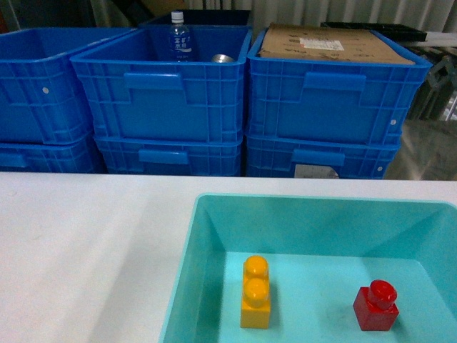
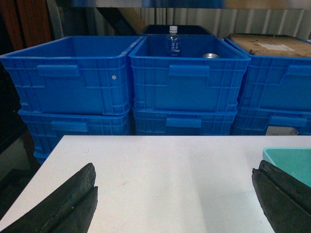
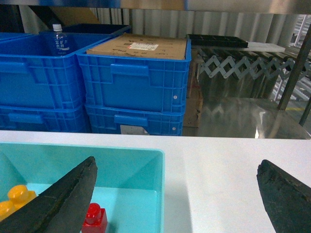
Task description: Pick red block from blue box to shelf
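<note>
Blue box [image 1: 187, 286] sits on the white worktop [image 1: 86, 243], near right side, w/ two bricks on its floor: red block [image 1: 375, 306] toward the right, upright, stud up, and a yellow-orange two-stud brick [image 1: 255, 292] left of it, well apart, neither touching a wall. My right hand [image 3: 175, 204] hangs over the box's right rim, fingers spread wide, nothing btwn them; red block shows just beside the left finger [image 3: 63, 199] in the wrist view. My left hand [image 2: 175, 199] is over bare worktop left of the box, also wide open, holding nothing. Far side: dark blue crates [image 1: 161, 100] stacked two high in a row. Middle top crate holds a water bottle [image 1: 178, 34] and a metal can [image 1: 222, 58]; right top crate [image 1: 332, 100] has cardboard [image 1: 332, 46] lying across its top. Shelf's steel tier [image 3: 233, 114] shows far right behind the crates.
</note>
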Robot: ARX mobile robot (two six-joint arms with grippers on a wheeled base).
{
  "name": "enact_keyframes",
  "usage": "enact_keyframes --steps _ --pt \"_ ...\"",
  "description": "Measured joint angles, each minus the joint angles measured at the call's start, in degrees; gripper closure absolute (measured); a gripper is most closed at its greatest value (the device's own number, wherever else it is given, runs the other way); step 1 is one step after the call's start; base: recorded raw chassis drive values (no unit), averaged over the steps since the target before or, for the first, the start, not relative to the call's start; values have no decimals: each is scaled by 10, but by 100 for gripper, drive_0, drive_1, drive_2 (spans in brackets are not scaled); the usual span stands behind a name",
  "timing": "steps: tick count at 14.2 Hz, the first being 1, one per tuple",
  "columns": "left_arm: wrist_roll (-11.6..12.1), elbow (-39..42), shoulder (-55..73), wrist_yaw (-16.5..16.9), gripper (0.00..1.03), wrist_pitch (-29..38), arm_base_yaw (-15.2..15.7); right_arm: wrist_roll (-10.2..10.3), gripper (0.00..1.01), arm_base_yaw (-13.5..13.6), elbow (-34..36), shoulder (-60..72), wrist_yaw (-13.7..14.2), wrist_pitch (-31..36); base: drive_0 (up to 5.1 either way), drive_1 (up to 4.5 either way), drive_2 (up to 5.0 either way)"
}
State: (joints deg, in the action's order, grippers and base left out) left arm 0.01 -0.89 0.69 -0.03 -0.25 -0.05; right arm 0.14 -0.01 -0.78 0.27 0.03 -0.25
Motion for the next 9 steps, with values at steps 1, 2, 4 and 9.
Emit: enact_keyframes --steps 1,2,4,9 --pt "0 0 0 0 5 0 0 0 3 0 0 0 0 0 0 0 0" --pt "0 0 0 0 5 0 0 0 3 0 0 0 0 0 0 0 0" --pt "0 0 0 0 5 0 0 0 3 0 0 0 0 0 0 0 0" --pt "0 0 0 0 5 0 0 0 3 0 0 0 0 0 0 0 0"
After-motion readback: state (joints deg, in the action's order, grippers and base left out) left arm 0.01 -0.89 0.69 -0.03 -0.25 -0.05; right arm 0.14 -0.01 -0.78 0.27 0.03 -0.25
